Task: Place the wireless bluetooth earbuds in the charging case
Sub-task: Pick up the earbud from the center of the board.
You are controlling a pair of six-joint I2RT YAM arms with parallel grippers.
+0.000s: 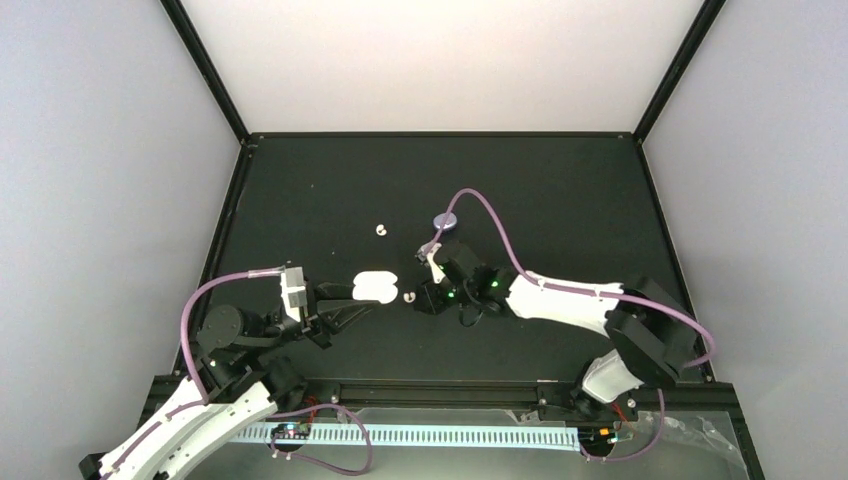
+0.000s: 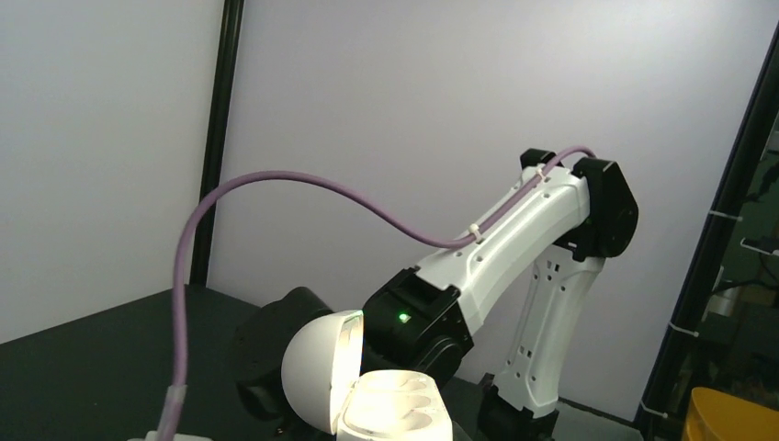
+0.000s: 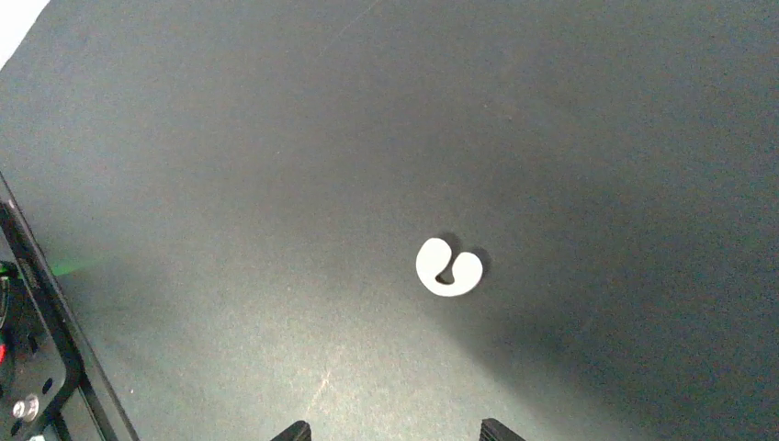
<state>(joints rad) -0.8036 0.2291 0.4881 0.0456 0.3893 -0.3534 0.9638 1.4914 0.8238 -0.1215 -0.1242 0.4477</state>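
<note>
Table (image 1: 300, 180): black top, bounded by a black frame rail on the far, left and right sides. All task items lie in the middle of the top-camera frame, well apart from every rail, with bare surface around them.

Charging case (image 1: 375, 288): white, lid open, at frame centre, long axis roughly left to right. In the left wrist view the lid (image 2: 317, 378) stands up at the left and the base (image 2: 400, 409) shows two wells facing up.

Left gripper (image 1: 356, 298): the fingers converge on the case's left end and appear closed on it. The wrist view does not show them.

White earbud (image 3: 448, 268): flat on the table just right of the case, touching nothing. In the right wrist view its curl opens toward the top of the frame and its longer span runs roughly across the frame.

Right gripper (image 3: 397, 430): tips spread wide at the bottom edge, holding nothing, the earbud beyond them.

Second white earbud (image 1: 380, 230): above the case, alone.

Lilac round object (image 1: 446, 222): right of centre, detail too small to tell
</note>
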